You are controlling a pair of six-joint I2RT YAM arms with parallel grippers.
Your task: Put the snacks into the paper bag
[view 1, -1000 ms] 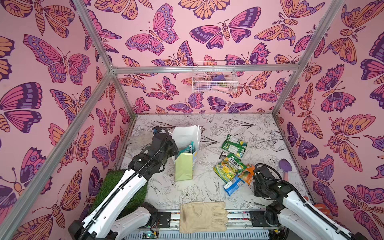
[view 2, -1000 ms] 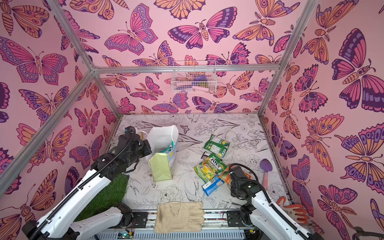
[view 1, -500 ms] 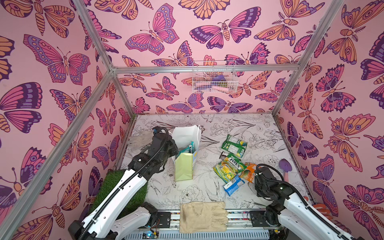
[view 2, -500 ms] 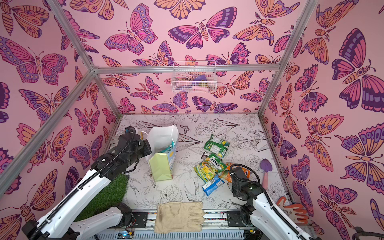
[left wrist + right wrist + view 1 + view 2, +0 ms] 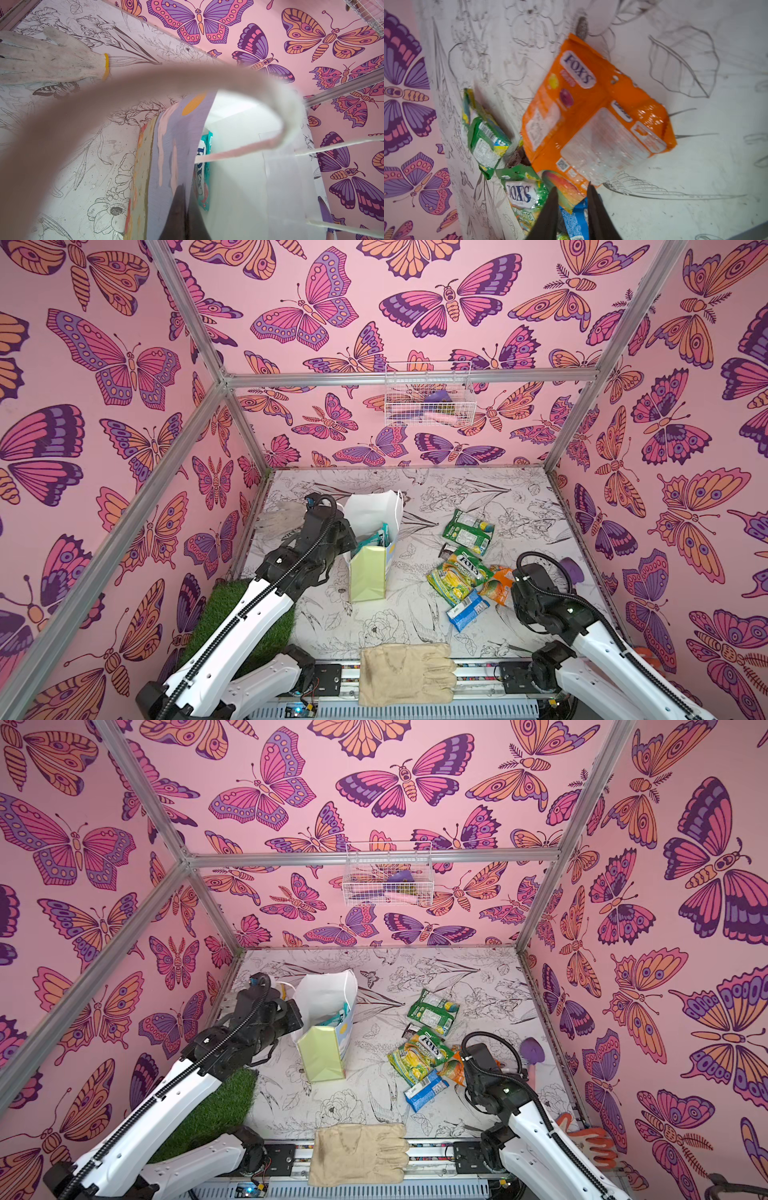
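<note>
Orange packet [image 5: 591, 116] on the table ahead of parted, empty right claw [image 5: 571, 185]; left claw [image 5: 185, 193] pinches paper bag [image 5: 239, 166].

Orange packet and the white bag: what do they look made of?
The orange packet: likely thin plastic film, glossy; bright glints and creases across its print. The paper bag: seemingly matte paper; crisp folded panels, no shine.

pink butterfly walls [image 5: 124, 364], metal frame bars [image 5: 311, 380], flower-sketched floor [image 5: 478, 489]; wire basket [image 5: 430, 404] seemingly hangs from the back bar.
</note>
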